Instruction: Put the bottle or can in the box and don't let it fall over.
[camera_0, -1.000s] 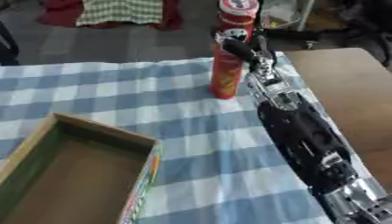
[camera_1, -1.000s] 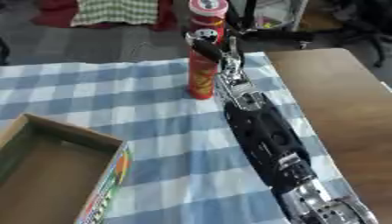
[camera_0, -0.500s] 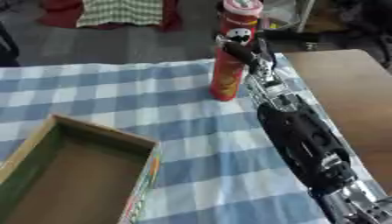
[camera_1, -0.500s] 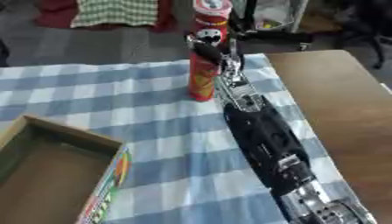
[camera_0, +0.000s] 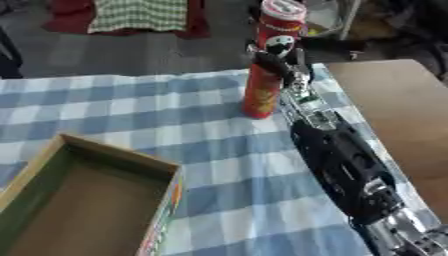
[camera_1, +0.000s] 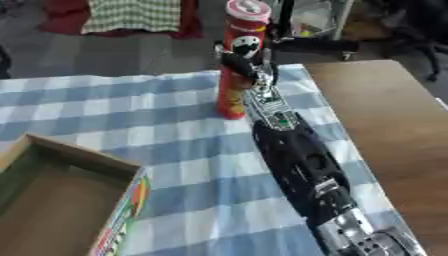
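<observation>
A tall red can (camera_0: 268, 65) with a white lid stands upright on the blue-and-white checked cloth near the table's far edge. My right hand (camera_0: 278, 66) reaches up along the table's right side and is curled round the can's middle. The open cardboard box (camera_0: 83, 200) lies at the lower left with nothing inside; its side panel has a colourful print (camera_1: 122, 222). My left hand shows in neither view.
Bare brown tabletop (camera_0: 398, 107) lies to the right of the cloth. My right arm (camera_0: 346, 165) stretches across the cloth's right part. Beyond the table are a floor, a checked fabric (camera_0: 140, 14) and dark furniture.
The can stands at about the same place in the picture; my right hand stays curled round it. The box has not moved.
</observation>
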